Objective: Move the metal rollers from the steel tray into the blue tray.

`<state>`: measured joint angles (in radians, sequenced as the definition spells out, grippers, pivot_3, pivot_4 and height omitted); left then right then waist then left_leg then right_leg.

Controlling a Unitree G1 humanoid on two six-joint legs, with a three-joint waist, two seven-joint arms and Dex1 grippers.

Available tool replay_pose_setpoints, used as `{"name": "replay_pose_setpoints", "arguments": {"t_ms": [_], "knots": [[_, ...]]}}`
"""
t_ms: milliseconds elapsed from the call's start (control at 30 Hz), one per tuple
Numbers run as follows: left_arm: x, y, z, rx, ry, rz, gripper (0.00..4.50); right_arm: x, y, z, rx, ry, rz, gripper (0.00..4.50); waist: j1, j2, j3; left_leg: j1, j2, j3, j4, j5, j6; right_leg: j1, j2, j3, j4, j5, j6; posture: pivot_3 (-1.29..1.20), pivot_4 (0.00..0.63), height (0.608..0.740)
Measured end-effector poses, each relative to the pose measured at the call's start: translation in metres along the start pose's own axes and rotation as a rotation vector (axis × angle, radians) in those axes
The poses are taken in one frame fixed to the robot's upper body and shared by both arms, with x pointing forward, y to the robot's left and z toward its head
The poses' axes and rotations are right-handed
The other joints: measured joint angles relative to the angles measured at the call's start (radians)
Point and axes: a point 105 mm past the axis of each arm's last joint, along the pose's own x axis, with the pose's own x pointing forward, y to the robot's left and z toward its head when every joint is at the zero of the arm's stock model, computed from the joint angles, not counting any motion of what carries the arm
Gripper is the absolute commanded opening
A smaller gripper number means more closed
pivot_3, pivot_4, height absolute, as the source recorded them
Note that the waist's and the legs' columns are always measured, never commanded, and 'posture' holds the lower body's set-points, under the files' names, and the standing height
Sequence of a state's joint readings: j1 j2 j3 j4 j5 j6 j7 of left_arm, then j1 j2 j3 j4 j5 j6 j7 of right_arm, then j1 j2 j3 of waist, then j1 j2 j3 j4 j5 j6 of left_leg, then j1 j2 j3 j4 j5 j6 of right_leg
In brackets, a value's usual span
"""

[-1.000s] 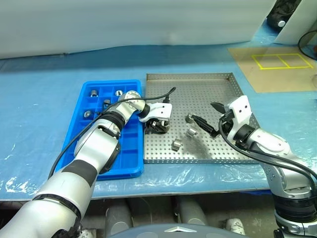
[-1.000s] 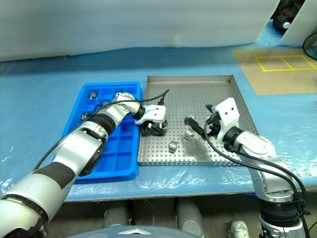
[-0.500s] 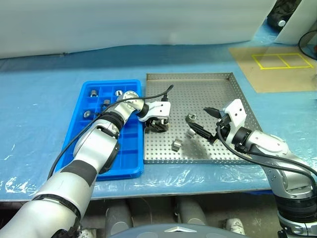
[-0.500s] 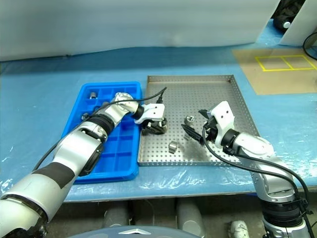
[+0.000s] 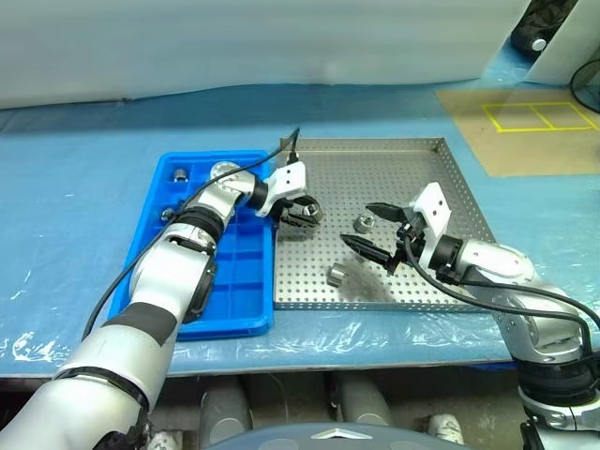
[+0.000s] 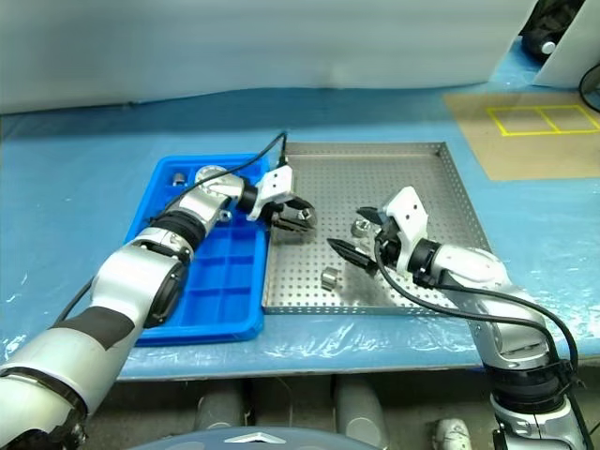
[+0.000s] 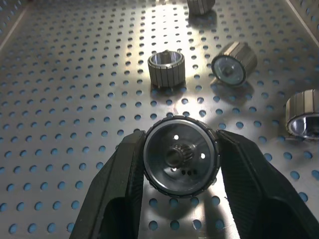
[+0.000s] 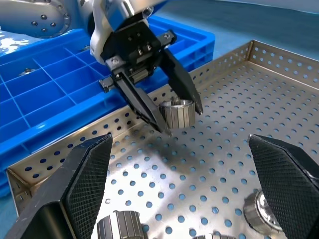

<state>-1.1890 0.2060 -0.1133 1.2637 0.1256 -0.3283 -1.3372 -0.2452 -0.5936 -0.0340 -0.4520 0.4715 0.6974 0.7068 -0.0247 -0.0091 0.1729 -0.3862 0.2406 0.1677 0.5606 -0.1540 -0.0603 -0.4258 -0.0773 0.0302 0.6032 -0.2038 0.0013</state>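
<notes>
Left gripper [image 5: 305, 212] jaws are clamped on one metal roller [image 7: 180, 156], held above the steel tray [image 5: 427, 178] near its edge beside the blue tray [image 5: 239, 281]. Right gripper [image 5: 372, 230] hangs over the steel tray's middle with jaws wide apart and empty. Loose rollers [image 5: 336, 275] lie on the perforated floor. Other rollers [image 5: 178, 173] sit in far compartments of the blue tray.

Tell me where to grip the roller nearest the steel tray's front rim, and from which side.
Come from above and close the fingers on opposite sides of the roller's round wall. It seems to lie on its side on the steel tray, apart from the others, so both sides are free. The open right gripper is closest.
</notes>
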Motion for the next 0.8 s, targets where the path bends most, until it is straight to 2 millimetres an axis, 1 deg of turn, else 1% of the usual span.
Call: {"name": "replay_pose_setpoints", "arguments": {"t_ms": [67,133,167,200,267,333,400,467,500,567,667,700,800], "knots": [[-0.015,0.002,0.011,-0.002,-0.068,-0.009,1.87,0.008,0.001,0.003,-0.011,-0.002,0.039,4.5,0.005,0.0,0.0,0.0,0.0,0.001,-0.001,0.0,0.0,-0.001,0.0,0.0,0.001,0.0,0.0,-0.28,0.15,0.74],[-0.033,0.0,0.015,0.005,-0.111,-0.016,1.87,0.016,0.001,0.005,-0.019,-0.006,0.072,4.5,0.014,0.0,0.0,0.001,0.001,0.002,-0.003,0.001,-0.001,-0.002,0.0,0.0,0.001,0.0,0.0,-0.21,0.15,0.74],[-0.041,-0.003,0.012,-0.007,-0.124,-0.013,1.87,0.02,0.001,0.006,-0.025,-0.011,0.089,4.5,0.014,0.001,0.0,0.002,0.001,0.003,-0.004,0.001,-0.001,-0.002,0.0,0.0,0.001,0.0,0.0,-0.18,0.15,0.74],[-0.055,-0.01,0.005,-0.03,-0.138,0.004,1.87,0.028,0.002,0.01,-0.034,-0.021,0.124,4.5,0.01,0.001,0.0,0.003,0.001,0.004,-0.005,0.001,-0.001,-0.003,0.0,0.001,0.001,0.0,0.0,-0.16,0.15,0.74],[-0.074,-0.03,-0.008,-0.112,-0.153,0.025,1.87,0.039,0.004,0.013,-0.053,-0.028,0.177,4.5,0.017,0.001,0.0,-0.001,0.002,0.005,-0.009,0.002,-0.004,-0.008,0.001,0.0,0.003,-0.001,-0.002,-0.1,0.15,0.74],[-0.085,-0.047,-0.016,-0.189,-0.154,0.048,1.87,0.047,0.007,0.011,-0.059,-0.027,0.225,4.5,0.041,0.001,0.0,-0.003,0.003,0.005,-0.012,0.003,-0.005,-0.012,0.001,-0.002,0.003,-0.001,-0.002,-0.05,0.15,0.74],[-0.096,-0.061,-0.016,-0.221,-0.147,0.093,1.87,0.059,0.012,0.011,-0.06,-0.035,0.28,4.5,0.063,0.001,0.0,-0.005,0.004,0.004,-0.014,0.004,-0.006,-0.013,0.001,-0.003,0.004,-0.001,-0.003,0.01,0.15,0.74],[-0.105,-0.069,-0.014,-0.223,-0.133,0.137,1.87,0.067,0.016,0.012,-0.069,-0.044,0.32,4.5,0.083,0.001,0.001,-0.005,0.003,0.004,-0.014,0.004,-0.006,-0.013,0.0,-0.004,0.004,-0.001,-0.003,0.07,0.15,0.74],[-0.113,-0.073,-0.015,-0.223,-0.124,0.183,1.87,0.074,0.019,0.015,-0.076,-0.051,0.353,4.5,0.092,0.001,0.001,-0.005,0.003,0.004,-0.014,0.004,-0.006,-0.013,0.001,-0.004,0.003,-0.001,-0.003,0.1,0.15,0.74],[-0.125,-0.077,-0.016,-0.244,-0.129,0.275,1.87,0.083,0.023,0.019,-0.092,-0.063,0.402,4.5,0.097,0.001,0.001,-0.005,0.003,0.004,-0.014,0.004,-0.006,-0.013,0.0,-0.004,0.004,-0.002,-0.003,0.14,0.15,0.74],[-0.137,-0.076,-0.015,-0.256,-0.133,0.376,1.87,0.091,0.025,0.018,-0.1,-0.066,0.444,4.5,0.124,0.001,0.001,-0.005,0.004,0.003,-0.014,0.005,-0.008,-0.013,0.0,-0.006,0.004,-0.002,-0.003,0.19,0.15,0.74],[-0.141,-0.076,-0.017,-0.258,-0.124,0.411,1.87,0.094,0.025,0.019,-0.1,-0.069,0.456,4.5,0.127,0.001,0.001,-0.005,0.004,0.003,-0.014,0.005,-0.008,-0.013,0.0,-0.005,0.004,-0.002,-0.003,0.19,0.15,0.74],[-0.146,-0.077,-0.033,-0.291,-0.082,0.495,1.87,0.101,0.027,0.022,-0.113,-0.082,0.48,4.5,0.132,0.001,0.001,-0.005,0.003,0.002,-0.013,0.006,-0.009,-0.013,0.0,-0.006,0.005,-0.002,-0.003,0.21,0.15,0.74]]}}
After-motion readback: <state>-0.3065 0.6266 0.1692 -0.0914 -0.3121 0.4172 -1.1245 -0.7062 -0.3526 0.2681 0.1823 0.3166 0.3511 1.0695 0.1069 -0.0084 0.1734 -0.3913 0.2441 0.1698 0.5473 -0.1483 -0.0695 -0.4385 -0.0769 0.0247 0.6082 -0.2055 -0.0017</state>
